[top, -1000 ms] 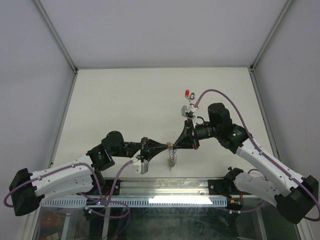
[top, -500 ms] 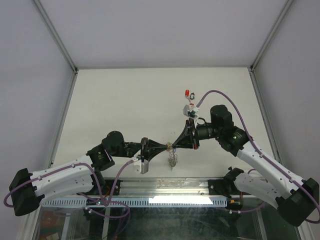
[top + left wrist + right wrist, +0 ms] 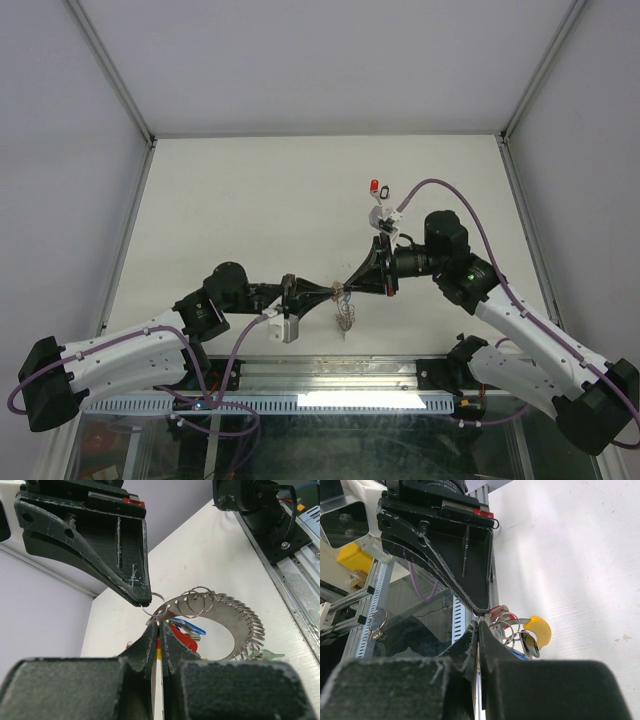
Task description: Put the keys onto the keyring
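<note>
Both grippers meet tip to tip above the table's near middle. My left gripper (image 3: 332, 292) (image 3: 158, 626) is shut on a small thin piece in front of the keyring's silvery toothed strip (image 3: 235, 625). The keyring (image 3: 345, 317) hangs below the tips, and its yellow arc (image 3: 540, 630) shows in the right wrist view. Several small split rings (image 3: 196, 601) sit threaded on the strip, with red (image 3: 182, 637), blue (image 3: 194, 627) and green (image 3: 265, 655) key tags behind. My right gripper (image 3: 346, 288) (image 3: 479, 626) is shut on one small split ring (image 3: 153, 603) at the strip's end. A red-tagged key (image 3: 375, 187) lies on the table farther back.
The white table (image 3: 250, 200) is boxed in by white walls with metal corner posts. An aluminium rail (image 3: 330, 375) runs along the near edge between the arm bases. A small dark piece (image 3: 388, 198) lies beside the red-tagged key.
The right arm's wrist has drawn slightly back to the right while its fingertips stay against the left gripper's. The left arm and the hanging keyring have barely moved.
</note>
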Motion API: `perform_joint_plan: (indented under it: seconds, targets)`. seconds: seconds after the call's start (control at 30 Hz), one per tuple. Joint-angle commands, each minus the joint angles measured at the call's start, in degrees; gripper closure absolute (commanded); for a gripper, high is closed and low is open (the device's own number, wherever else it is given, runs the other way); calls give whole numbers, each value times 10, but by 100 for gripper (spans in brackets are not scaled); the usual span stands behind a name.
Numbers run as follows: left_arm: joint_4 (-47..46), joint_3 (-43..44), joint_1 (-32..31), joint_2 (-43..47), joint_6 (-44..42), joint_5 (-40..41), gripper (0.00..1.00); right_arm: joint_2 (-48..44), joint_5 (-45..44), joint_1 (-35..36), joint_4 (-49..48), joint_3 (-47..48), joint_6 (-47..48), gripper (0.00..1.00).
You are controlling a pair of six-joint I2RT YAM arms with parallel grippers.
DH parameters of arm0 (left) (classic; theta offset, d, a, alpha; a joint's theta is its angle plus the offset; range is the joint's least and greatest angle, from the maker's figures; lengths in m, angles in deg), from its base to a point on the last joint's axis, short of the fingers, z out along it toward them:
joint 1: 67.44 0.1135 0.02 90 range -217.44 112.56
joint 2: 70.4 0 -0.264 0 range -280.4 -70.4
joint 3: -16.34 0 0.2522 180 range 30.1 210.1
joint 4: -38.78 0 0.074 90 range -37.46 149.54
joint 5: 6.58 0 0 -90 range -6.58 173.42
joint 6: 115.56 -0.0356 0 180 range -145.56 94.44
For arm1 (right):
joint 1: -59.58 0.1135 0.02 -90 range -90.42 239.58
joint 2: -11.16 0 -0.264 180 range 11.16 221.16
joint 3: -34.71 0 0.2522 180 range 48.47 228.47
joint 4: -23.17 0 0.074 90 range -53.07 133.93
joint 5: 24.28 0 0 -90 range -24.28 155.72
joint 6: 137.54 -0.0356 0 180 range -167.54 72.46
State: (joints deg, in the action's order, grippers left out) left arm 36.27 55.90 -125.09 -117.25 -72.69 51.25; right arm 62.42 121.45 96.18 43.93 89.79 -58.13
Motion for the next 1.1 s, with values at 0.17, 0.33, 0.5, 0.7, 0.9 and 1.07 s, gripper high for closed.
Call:
perform_joint_plan:
  seconds: [0.17, 0.33, 0.5, 0.7, 0.9, 1.07]
  targets:
    - [-51, 5, 2, 5, 44, 36, 100, -21, -12, -4, -54, 0, -10, 100]
    - [-74, -6, 2, 15, 74, 70, 100, -22, -16, -4, -47, 0, -4, 100]
    - [-106, -28, 4, 32, 126, 121, 100, -23, -24, -4, -37, 4, 4, 100]
    - [-119, -45, 11, 10, 293, 290, 77, -26, -29, -8, -30, 7, 11, 100]
    - [-138, -41, 13, 13, 363, 221, 9, -29, -39, -9, -25, 11, 17, 100]
    - [-227, -38, 13, 9, 407, 154, 50, -44, -64, -10, -33, 5, 38, 100]
